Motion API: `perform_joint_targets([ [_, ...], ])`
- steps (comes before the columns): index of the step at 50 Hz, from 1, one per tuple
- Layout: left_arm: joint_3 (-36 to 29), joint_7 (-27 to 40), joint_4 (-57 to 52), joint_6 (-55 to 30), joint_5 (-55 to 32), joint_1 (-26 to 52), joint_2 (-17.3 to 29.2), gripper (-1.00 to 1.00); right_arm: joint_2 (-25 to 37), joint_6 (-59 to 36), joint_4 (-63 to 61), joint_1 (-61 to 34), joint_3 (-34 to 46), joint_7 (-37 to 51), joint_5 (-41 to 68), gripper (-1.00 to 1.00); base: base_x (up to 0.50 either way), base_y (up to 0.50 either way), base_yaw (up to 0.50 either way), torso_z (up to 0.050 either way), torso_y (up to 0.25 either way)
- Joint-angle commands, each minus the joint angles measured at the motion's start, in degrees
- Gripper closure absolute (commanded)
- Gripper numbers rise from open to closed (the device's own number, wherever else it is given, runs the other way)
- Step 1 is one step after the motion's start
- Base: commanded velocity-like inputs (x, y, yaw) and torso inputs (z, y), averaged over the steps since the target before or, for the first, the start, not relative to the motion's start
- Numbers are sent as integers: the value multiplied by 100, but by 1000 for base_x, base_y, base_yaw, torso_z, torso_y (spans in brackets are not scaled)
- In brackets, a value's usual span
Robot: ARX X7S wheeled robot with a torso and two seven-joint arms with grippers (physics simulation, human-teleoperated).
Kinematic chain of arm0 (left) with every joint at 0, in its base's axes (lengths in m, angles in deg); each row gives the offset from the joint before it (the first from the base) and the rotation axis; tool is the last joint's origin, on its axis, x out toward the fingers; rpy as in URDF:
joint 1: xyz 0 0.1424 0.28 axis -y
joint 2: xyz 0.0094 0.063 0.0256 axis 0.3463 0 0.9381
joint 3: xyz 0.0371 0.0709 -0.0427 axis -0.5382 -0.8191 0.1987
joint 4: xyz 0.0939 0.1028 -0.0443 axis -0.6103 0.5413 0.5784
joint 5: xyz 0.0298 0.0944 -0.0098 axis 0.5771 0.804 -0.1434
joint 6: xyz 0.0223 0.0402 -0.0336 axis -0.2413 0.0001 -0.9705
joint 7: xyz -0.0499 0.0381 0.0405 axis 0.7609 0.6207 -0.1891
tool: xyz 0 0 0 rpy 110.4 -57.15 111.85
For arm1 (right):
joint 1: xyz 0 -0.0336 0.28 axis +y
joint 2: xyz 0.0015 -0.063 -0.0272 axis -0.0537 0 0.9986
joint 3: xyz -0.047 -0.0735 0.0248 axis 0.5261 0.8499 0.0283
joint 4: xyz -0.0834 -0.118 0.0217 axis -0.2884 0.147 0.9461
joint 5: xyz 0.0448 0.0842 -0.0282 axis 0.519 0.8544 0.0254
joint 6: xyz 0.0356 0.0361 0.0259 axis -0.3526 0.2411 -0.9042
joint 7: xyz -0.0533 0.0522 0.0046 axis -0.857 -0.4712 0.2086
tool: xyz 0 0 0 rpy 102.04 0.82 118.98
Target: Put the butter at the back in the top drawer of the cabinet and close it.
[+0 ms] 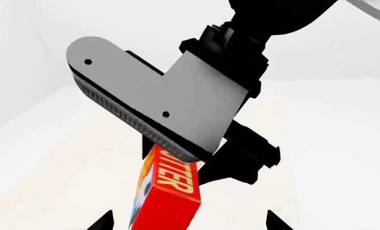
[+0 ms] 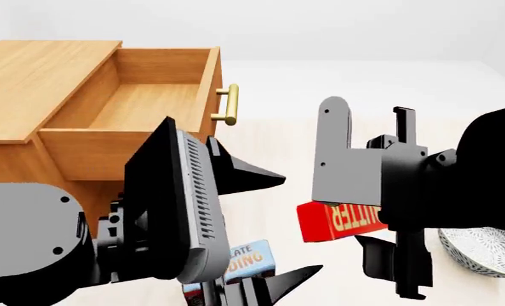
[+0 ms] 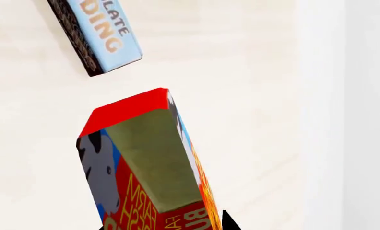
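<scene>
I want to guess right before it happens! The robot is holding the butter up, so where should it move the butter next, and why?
Probably across into the open left pincer. The right pincer is shut on the butter, lifted off the floor, and the drawer already stands pulled open with its inside bare. The cabinet sits off to the robot's left, so the box has to travel that way before it can go down toward the drawer's back.

The butter, a small red box with orange lettering, hangs clamped in the right tool, to the right of the cabinet. The top drawer of this light-brown wooden cabinet stands pulled open, its brass bar handle facing right.
</scene>
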Motion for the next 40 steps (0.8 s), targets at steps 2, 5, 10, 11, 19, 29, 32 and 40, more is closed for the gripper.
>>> perform_joint_targets([
  [2,-110,-120,-33,35,213,-82,-43,-100,-83,63,42,-287,-14,199,-16,100,0,0,0,0,0],
  [5,-116,-115,-42,50,212,-80,-46,-100,-89,85,43,-313,3,218,20,100,0,0,0,0,0],
  [10,-128,-117,-44,77,229,-76,-52,-100,-113,122,49,-328,39,259,64,100,0,0,0,0,2],
  [11,-138,-124,-52,82,252,-83,-54,-100,-118,127,52,-332,43,268,79,100,0,0,0,0,0],
  [19,-214,-175,-83,102,373,-103,-78,-100,-182,154,57,-392,107,267,141,100,0,0,0,1,0],
  [29,-285,-270,-169,133,539,-126,-58,-100,-396,142,81,-480,291,133,80,100,0,0,0,0,1],
  [32,-299,-303,-192,150,584,-141,-47,-100,-448,116,88,-547,361,47,48,100,0,0,0,0,0],
  [40,-361,-386,-219,185,736,-194,-22,-100,-542,70,119,-723,408,17,156,100,0,0,0,0,1],
])
